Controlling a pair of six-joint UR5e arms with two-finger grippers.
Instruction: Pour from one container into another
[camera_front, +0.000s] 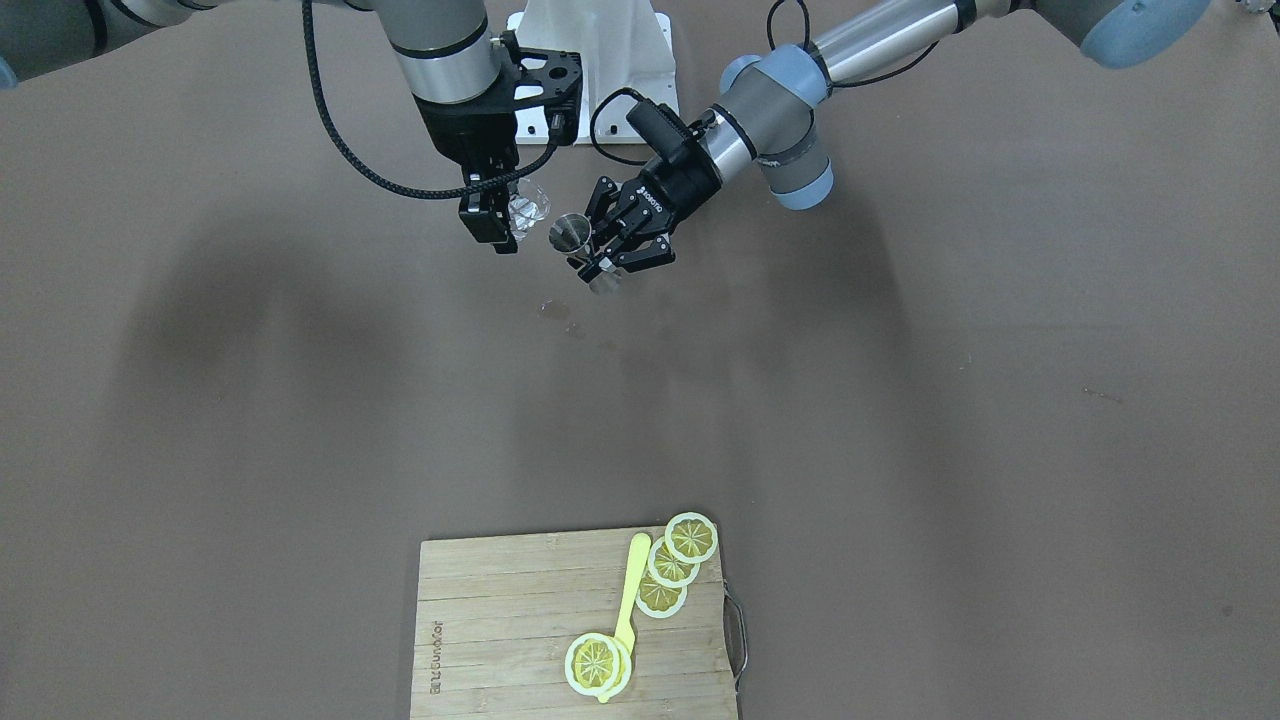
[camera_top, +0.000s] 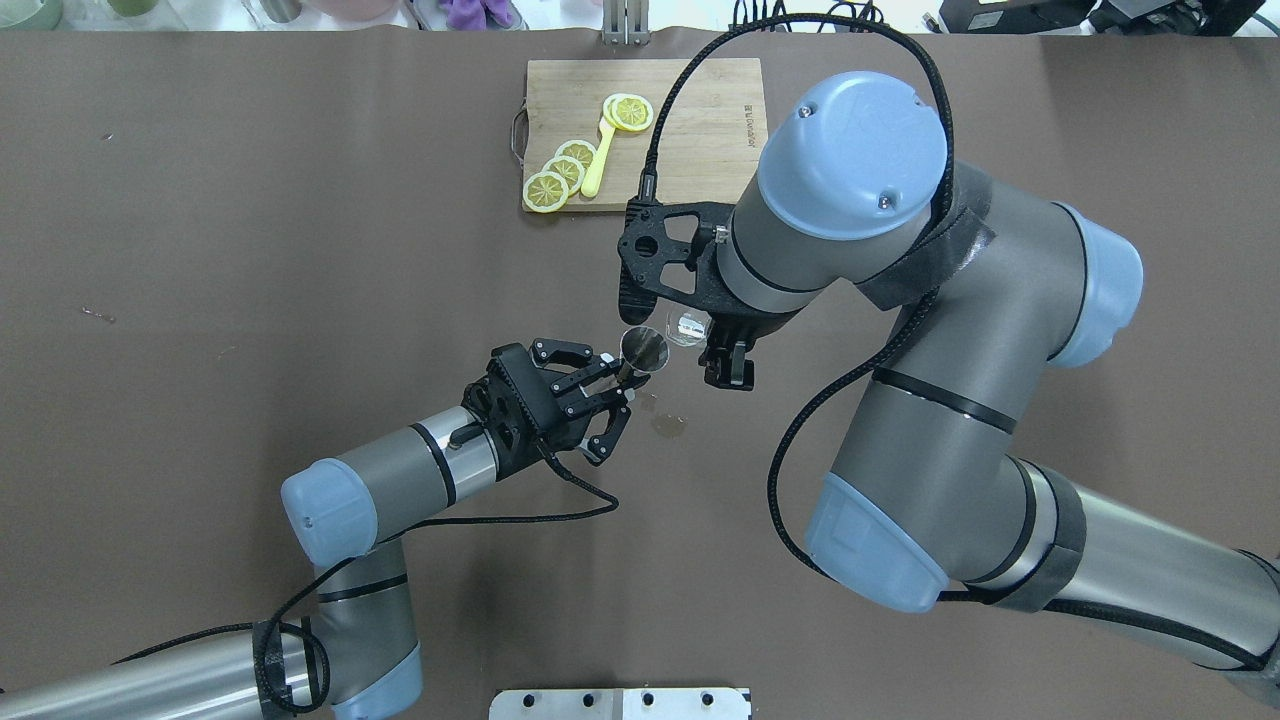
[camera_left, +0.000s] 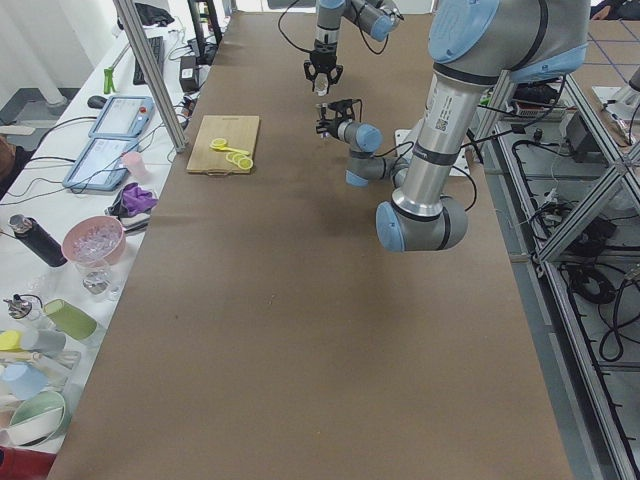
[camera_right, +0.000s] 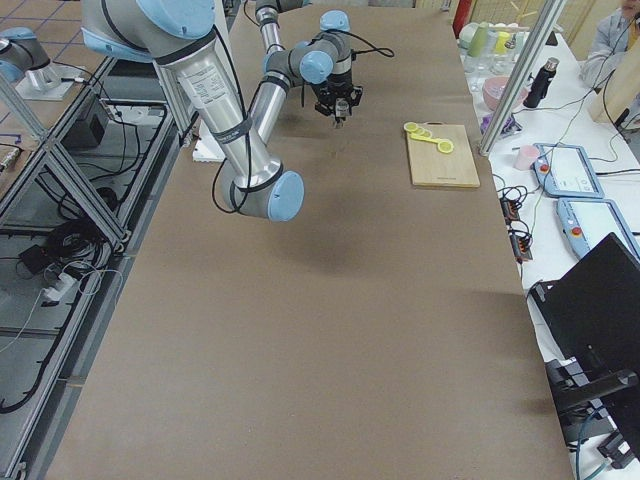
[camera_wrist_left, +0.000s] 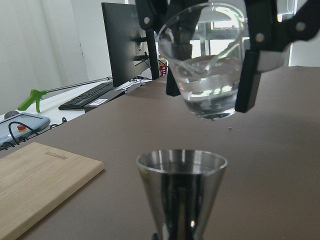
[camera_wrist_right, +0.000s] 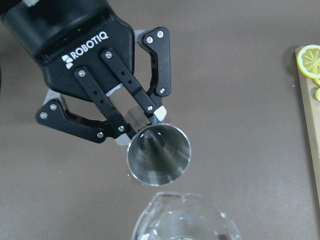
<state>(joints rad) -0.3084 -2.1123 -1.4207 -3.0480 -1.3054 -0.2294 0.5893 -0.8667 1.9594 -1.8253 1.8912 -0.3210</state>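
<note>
The tiny clear glass cup (camera_wrist_left: 207, 75) holds clear liquid and hangs slightly tilted, with my right gripper (camera_front: 508, 222) shut on its sides. The same cup (camera_top: 688, 327) sits just beside and above the steel jigger (camera_top: 643, 348). My left gripper (camera_top: 622, 383) is shut on the jigger's narrow waist and holds it off the table, mouth up. In the right wrist view the cup's pouring lip (camera_wrist_right: 165, 200) lies just short of the rim of the jigger (camera_wrist_right: 159, 154). No stream shows between them. The jigger (camera_wrist_left: 182, 195) stands below the cup in the left wrist view.
A small wet patch (camera_top: 668, 425) marks the brown table under the grippers. At the far middle lies a wooden cutting board (camera_top: 700, 120) with lemon slices (camera_top: 560, 175) and a yellow utensil (camera_top: 597, 160). Bowls and bottles (camera_left: 90, 245) line the side bench.
</note>
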